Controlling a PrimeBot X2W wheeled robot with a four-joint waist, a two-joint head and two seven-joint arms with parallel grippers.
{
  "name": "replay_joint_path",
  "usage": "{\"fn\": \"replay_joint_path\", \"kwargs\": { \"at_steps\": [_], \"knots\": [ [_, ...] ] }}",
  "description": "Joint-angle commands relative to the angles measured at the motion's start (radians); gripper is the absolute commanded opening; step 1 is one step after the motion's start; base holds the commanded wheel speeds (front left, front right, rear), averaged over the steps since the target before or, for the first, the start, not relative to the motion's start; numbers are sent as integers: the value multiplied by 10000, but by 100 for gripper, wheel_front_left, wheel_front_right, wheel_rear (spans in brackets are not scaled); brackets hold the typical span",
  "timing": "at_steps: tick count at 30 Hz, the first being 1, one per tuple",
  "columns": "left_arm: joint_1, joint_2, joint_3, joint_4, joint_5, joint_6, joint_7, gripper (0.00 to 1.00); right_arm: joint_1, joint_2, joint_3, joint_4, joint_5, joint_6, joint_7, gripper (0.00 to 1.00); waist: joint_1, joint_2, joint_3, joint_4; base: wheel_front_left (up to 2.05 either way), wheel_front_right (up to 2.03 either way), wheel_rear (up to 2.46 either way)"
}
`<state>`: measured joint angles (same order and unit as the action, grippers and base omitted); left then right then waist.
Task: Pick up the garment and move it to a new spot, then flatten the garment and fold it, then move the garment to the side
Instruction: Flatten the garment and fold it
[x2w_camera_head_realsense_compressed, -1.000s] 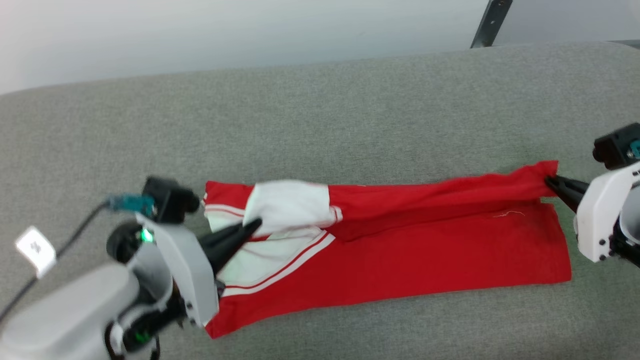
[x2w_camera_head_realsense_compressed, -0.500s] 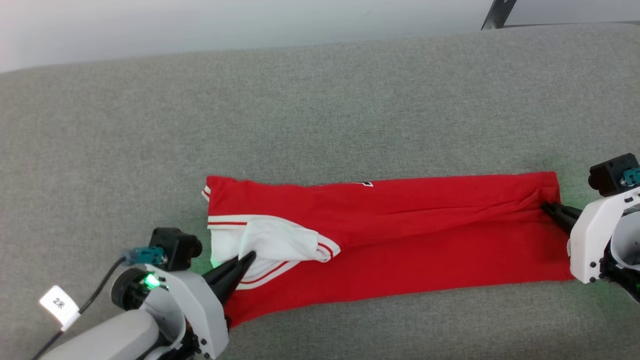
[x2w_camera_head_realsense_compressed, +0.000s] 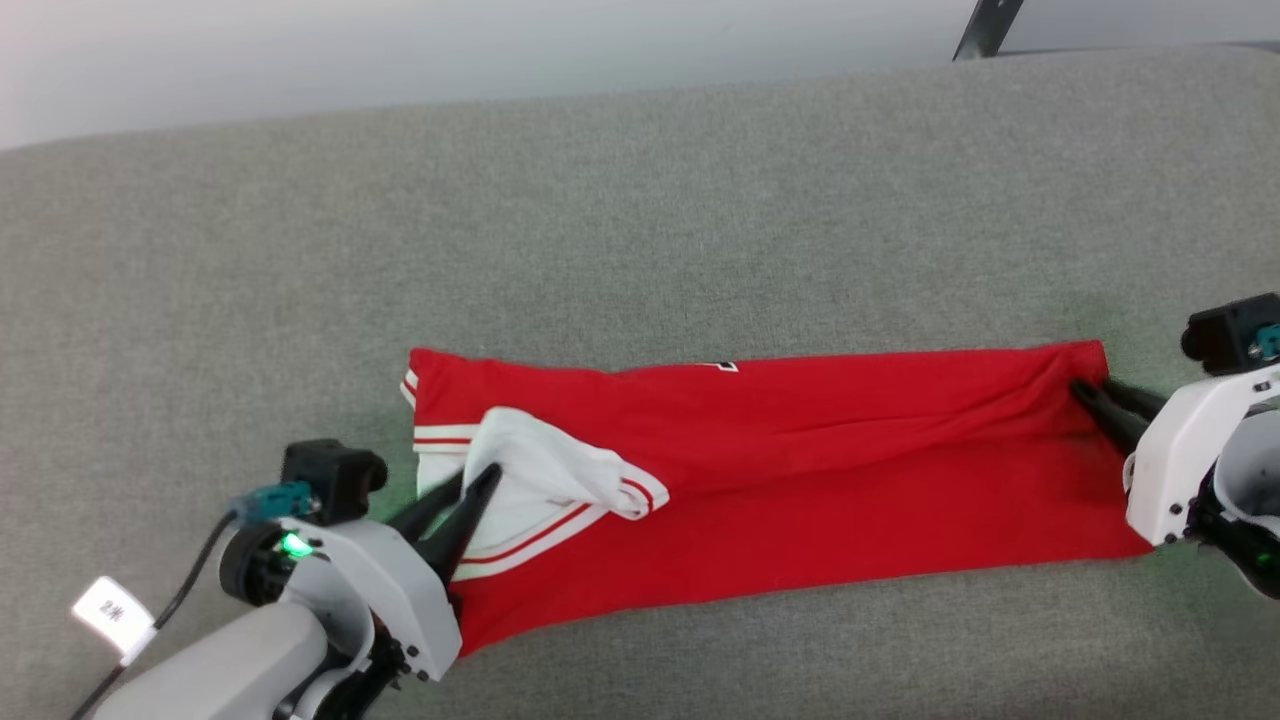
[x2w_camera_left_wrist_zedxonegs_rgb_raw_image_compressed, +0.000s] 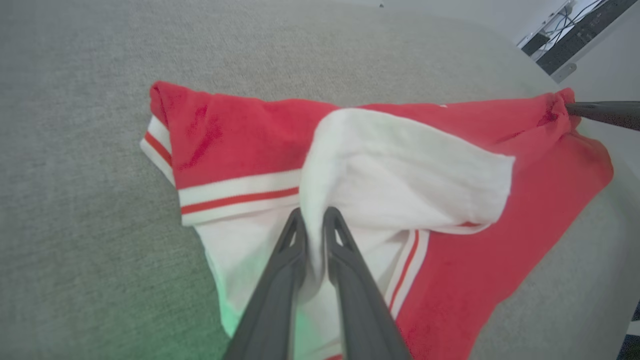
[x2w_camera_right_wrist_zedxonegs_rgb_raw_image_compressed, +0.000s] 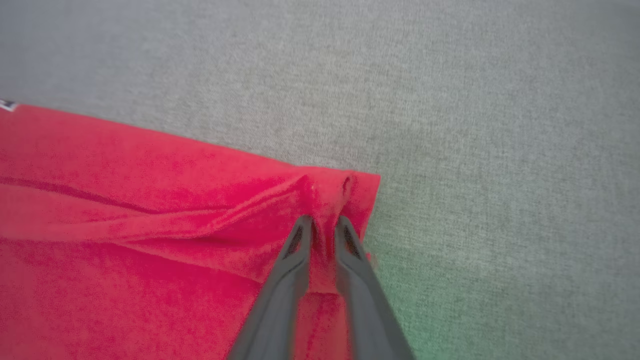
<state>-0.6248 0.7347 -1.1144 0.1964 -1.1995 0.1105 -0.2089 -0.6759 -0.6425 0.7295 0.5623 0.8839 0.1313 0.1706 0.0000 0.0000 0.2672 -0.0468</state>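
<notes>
Grey fabric surface (x2w_camera_head_realsense_compressed: 640, 200). Red white-sleeved jersey T-shirt (x2w_camera_head_realsense_compressed: 820, 480) lay lower centre, folded lengthwise. Left gripper (x2w_camera_left_wrist_zedxonegs_rgb_raw_image_compressed: 313, 212) pinched its sleeve (x2w_camera_left_wrist_zedxonegs_rgb_raw_image_compressed: 400, 165), right gripper (x2w_camera_right_wrist_zedxonegs_rgb_raw_image_compressed: 324, 220) its hem corner (x2w_camera_right_wrist_zedxonegs_rgb_raw_image_compressed: 357, 192). I judged further folds, side move remaining.

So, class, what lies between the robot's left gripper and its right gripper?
The garment spans the whole stretch, seen in the head view: the left gripper pinches its white sleeve, the right gripper its red end.

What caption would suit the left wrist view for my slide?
Jaws of the left gripper closed on the white sleeve of the red garment, which lies on a grey surface.
</notes>
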Motion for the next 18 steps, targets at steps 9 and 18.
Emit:
{"fn": "replay_joint_path", "kwargs": {
  "at_steps": [9, 18],
  "knots": [
    [1282, -268, 1243, -649, 25, 937, -542, 100, 720, -761, -614, -516, 976, -14, 1189, 100, 0, 0, -508, 408, 0, 0, 0],
    [3532, -1740, 3981, -1427, 1759, 1453, -560, 100, 1456, -951, -1077, -513, 1407, -12, 2939, 100, 0, 0, -671, 1139, 0, 0, 0]
  ]
}}
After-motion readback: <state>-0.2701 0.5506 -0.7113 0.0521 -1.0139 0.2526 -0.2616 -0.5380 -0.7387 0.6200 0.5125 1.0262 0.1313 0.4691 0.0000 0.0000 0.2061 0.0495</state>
